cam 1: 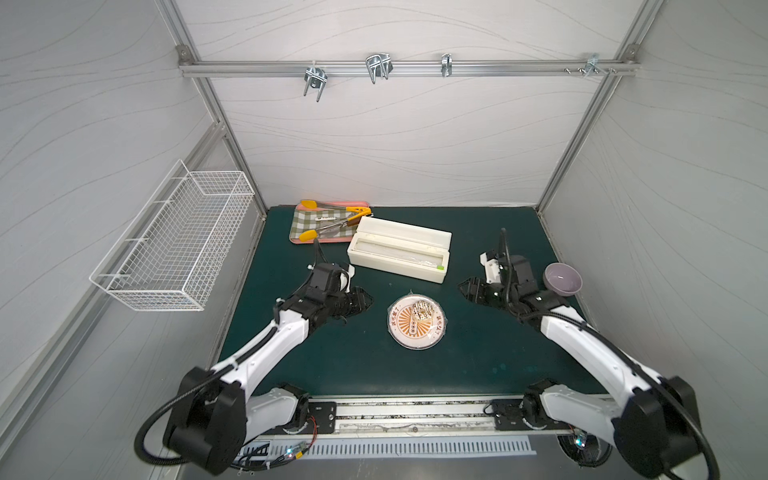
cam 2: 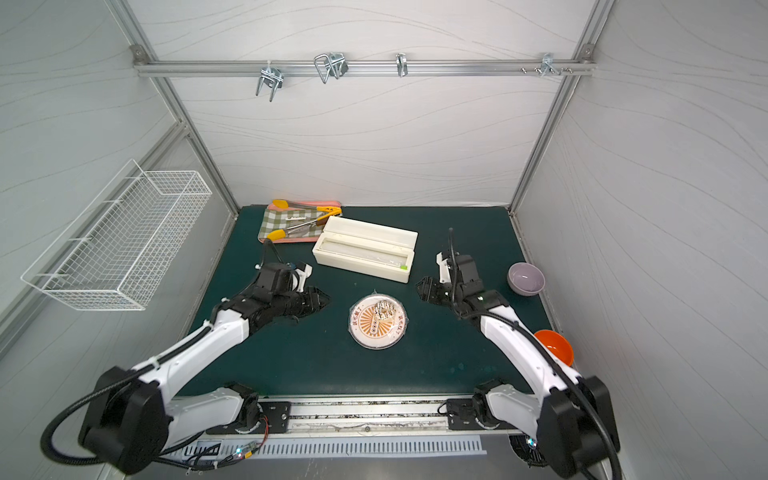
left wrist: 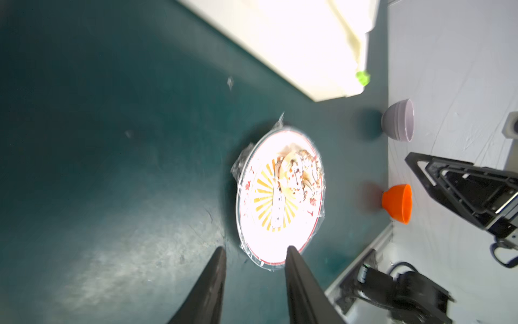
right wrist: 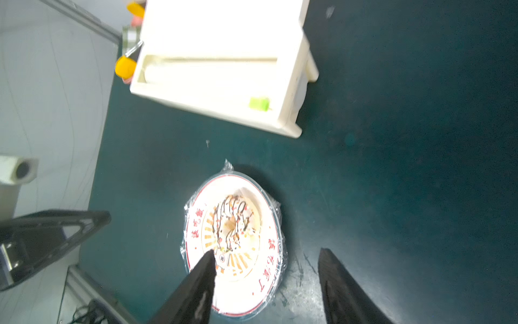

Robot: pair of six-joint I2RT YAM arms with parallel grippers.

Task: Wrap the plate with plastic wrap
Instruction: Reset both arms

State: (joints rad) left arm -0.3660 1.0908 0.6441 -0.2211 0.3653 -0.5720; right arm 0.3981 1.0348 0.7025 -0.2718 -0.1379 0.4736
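1. Peeking out from behind the right forearm in a top view, the orange bowl [cam 2: 557, 347] sits by the right edge of the dark green worktop [cam 1: 332, 361], towards the near side. Much of its glossy rim and inside shows there.
2. Near the middle of the worktop lies the plate [cam 1: 417, 322], round, flat and white, with an orange sunburst, red characters round the rim and an iced ring-shaped pastry on it. The left wrist view washes its print out with glare.
3. The plastic wrap [right wrist: 227, 166] is hard to make out in both top views. The right wrist view shows it as thin, crinkly, glossy film lying over the plate, puckered round the rim and twisted up into a small tuft at the far side.
4. The left end effector [cam 1: 359, 301] hangs to the plate's left, apart from it, with its jaws moderately parted and nothing between them.
5. The right end effector [cam 1: 467, 289] hangs to the plate's right, its jaws spread wider, also holding nothing. Its dark tapered fingers [right wrist: 336, 280] are blurred.
6. A lilac bowl [cam 1: 563, 278] stands by the right edge.
7. Beyond the plate lies a long cream-white dispenser box [cam 1: 399, 249], lid up, with a small green tab [right wrist: 259, 103] at one end.
8. At the far left corner, a pink tray [cam 1: 328, 226] with a checked cloth holds yellow-tipped tongs [cam 1: 332, 224].
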